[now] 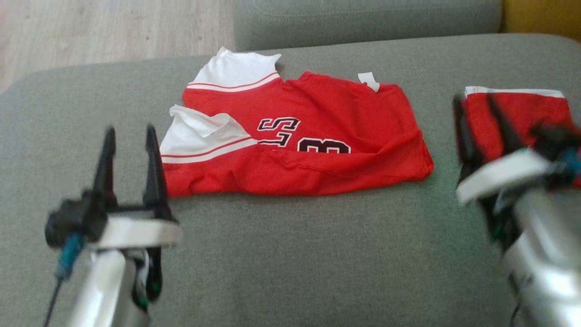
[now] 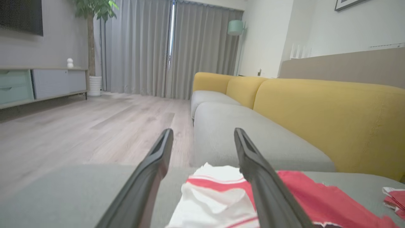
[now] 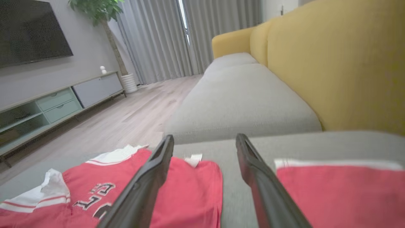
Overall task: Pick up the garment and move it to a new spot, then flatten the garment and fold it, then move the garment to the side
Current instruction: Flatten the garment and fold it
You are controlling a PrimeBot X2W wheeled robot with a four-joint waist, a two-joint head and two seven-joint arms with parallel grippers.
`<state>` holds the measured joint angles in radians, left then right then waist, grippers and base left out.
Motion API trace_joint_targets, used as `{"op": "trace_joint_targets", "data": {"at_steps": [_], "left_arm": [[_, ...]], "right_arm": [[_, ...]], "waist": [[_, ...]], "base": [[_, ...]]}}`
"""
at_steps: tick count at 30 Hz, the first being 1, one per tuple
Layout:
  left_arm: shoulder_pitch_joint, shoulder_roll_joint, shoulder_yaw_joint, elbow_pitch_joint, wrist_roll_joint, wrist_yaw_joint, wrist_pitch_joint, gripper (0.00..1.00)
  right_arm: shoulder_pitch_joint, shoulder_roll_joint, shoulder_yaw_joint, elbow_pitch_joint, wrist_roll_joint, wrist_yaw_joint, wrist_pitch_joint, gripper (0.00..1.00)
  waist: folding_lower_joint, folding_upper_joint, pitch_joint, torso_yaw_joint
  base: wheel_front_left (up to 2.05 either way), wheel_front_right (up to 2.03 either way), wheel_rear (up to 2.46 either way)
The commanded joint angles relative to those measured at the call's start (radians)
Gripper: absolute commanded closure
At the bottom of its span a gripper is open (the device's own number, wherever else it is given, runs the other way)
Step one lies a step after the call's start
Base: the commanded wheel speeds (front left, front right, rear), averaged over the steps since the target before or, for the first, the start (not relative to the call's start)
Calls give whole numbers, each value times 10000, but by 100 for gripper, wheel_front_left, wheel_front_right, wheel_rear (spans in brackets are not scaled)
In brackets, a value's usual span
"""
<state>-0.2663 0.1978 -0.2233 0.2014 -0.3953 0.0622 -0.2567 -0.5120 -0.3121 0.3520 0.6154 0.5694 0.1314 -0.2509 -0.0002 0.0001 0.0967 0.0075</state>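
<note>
**Folded Jersey Lying Between Two Open Grippers**

At the left, the left gripper is hovering over the grey sofa cushion. Its two long, tapering dark fingers are standing apart with nothing between them. In the head view its right finger is sitting just beside the jersey's lower left corner.

The jersey is lying in the middle of the cushion, folded into a rough rectangle. It is smooth red knit, wrinkling along the near edge. Two white sleeve panels trimmed in thin red stripes are pointing left, and the nearer one is curling up at its corner. Black block characters outlined in white are showing on top, partly tucked under a fold. A small white tag is sticking out at the far edge. The cushion's cloth is looking coarse and woven.

Further right, the right gripper, blurred, is holding its fingers spread and empty. In the head view they are overlapping the left edge of a second red garment, which has a white band along its far side.
</note>
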Motion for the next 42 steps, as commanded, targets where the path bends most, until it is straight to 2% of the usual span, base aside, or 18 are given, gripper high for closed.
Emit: {"op": "trace_joint_targets", "data": {"at_steps": [1, 5, 10, 17, 23, 27, 34, 35, 36, 37, 42], "left_arm": [[27, 50, 486, -398, 87, 89, -49, 0], [672, -323, 572, -373, 288, 95, -50, 0], [614, -381, 675, 151, 604, 52, -50, 0], [-126, -205, 492, 1608, 737, 3, 544, 0], [-1018, 155, 633, 3356, 853, 446, 1516, 0], [-1403, 333, 594, 4240, 908, 589, 2120, 0], [-1795, 445, 447, 5119, 753, 305, 2848, 0], [-1844, 445, 447, 5206, 711, 273, 2915, 7], [-1888, 444, 434, 5277, 676, 218, 2965, 65], [-1924, 442, 416, 5323, 650, 159, 2968, 100], [-2048, 358, 467, 5047, 510, -4, 2253, 100]], "right_arm": [[688, 471, -324, -494, -438, -7, -105, 0], [1843, 1302, -1161, -973, -1474, -7, -106, 0], [2230, 1837, -1897, -1807, -2278, -7, 219, 0], [2372, 2128, -2268, -2883, -2744, -7, 757, 0], [2472, 2337, -2316, -3573, -2931, -7, 995, 0], [2487, 2427, -2281, -3813, -2960, -7, 1058, 0], [2463, 2519, -2261, -3996, -3004, -7, 1115, 0], [2460, 2529, -2265, -3994, -3005, -7, 1141, 0], [2456, 2537, -2263, -3973, -3017, -7, 1195, 0], [2451, 2545, -2265, -3947, -3037, -7, 1247, 0], [2390, 2574, -2462, -3626, -3321, -7, 1678, 0]], "waist": [[2, -1, -137, 26], [2, -1, -169, 13], [2, -1, -19, -117], [2, -1, 437, -338], [2, -1, 942, -631], [2, -1, 1162, -794], [2, -1, 1392, -924], [2, -1, 1411, -924], [2, -1, 1425, -919], [2, -1, 1433, -908], [2, -1, 1377, -751]], "base": [[0, 0, 0], [0, 0, 0], [0, 0, 0], [0, 0, 0], [0, 0, 0], [0, 0, 0], [0, 0, 0], [0, 0, 0], [0, 0, 0], [0, 0, 0], [0, 0, 0]]}}
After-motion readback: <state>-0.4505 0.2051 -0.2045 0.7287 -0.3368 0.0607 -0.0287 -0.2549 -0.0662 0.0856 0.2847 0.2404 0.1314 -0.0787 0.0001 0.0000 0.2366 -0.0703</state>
